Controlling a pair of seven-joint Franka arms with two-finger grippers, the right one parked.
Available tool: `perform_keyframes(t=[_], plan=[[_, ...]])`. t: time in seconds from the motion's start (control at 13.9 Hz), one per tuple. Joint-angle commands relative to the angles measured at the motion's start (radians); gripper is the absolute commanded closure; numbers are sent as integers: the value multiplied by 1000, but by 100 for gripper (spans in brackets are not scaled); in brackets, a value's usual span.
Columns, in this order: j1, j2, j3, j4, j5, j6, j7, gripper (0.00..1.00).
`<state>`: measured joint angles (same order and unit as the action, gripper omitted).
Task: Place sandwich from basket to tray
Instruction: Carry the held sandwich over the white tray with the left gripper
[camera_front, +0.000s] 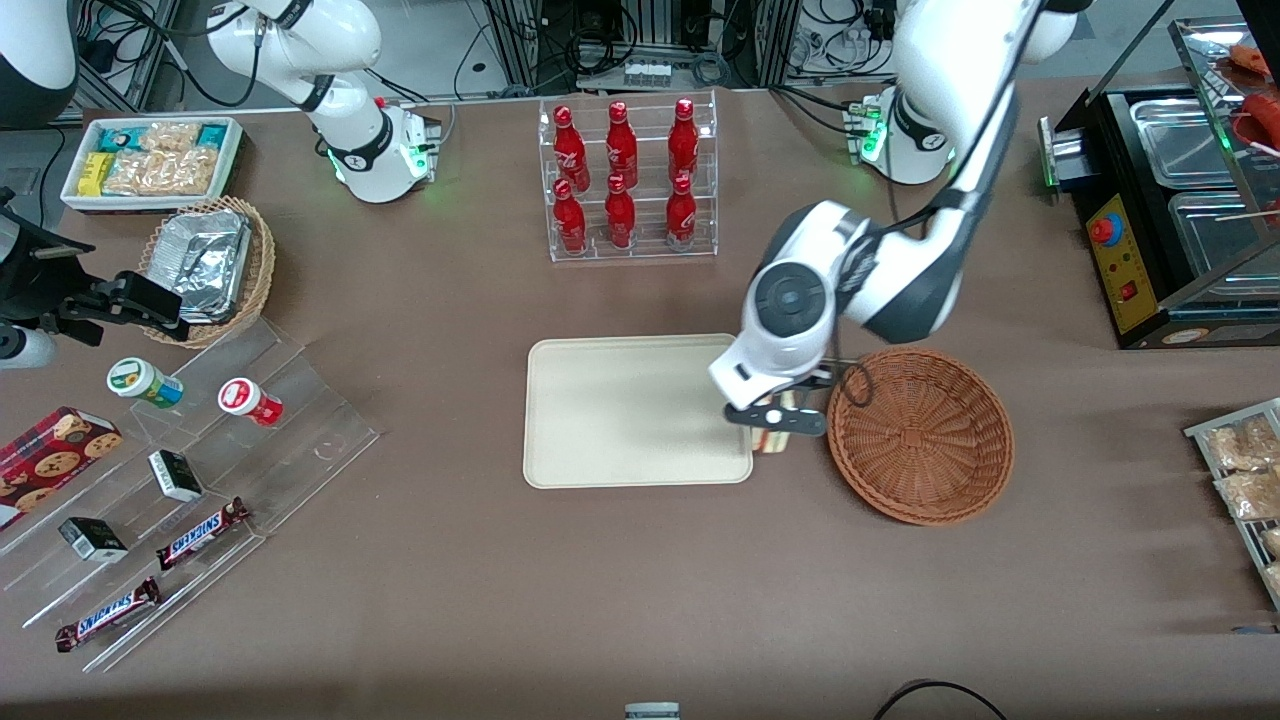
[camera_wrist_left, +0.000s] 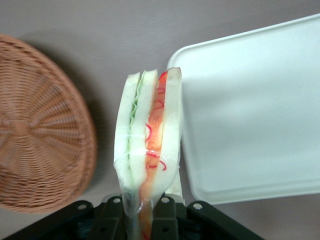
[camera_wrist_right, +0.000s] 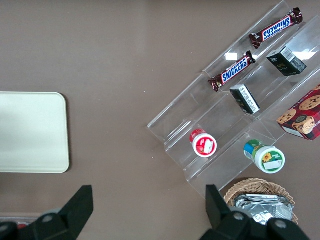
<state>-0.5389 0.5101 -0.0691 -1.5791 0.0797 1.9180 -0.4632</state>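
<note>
My left gripper (camera_front: 773, 417) hangs above the strip of table between the reddish-brown wicker basket (camera_front: 921, 435) and the cream tray (camera_front: 632, 410). It is shut on the sandwich (camera_wrist_left: 149, 145), a wrapped white-bread wedge with green, pink and red filling along its cut edge. In the wrist view the black fingers (camera_wrist_left: 114, 217) pinch the sandwich's narrow end, with the basket (camera_wrist_left: 37, 150) on one side and a rounded tray corner (camera_wrist_left: 250, 115) on the other. From the front only a sliver of the sandwich (camera_front: 772, 440) shows under the gripper. The basket holds nothing visible.
A clear rack of red bottles (camera_front: 628, 180) stands farther from the front camera than the tray. Toward the parked arm's end lie a stepped acrylic stand with snacks (camera_front: 190, 490), a tan basket of foil trays (camera_front: 208, 265) and a white snack bin (camera_front: 152, 160). A black warmer (camera_front: 1170, 210) stands toward the working arm's end.
</note>
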Motion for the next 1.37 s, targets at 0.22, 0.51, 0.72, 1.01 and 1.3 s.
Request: perform_keyframes(t=[0.22,0.51,0.72,1.01,1.3], plan=[[-81,177,15,177,-26,47,-207,100],[-111,215,15,185,-26,82,-230,100],[-131,254,15,185,-26,119,-238,100],[-154,284,15,185,-21,130,-255,100],[-159,289,17,185,-26,133,-262,27]])
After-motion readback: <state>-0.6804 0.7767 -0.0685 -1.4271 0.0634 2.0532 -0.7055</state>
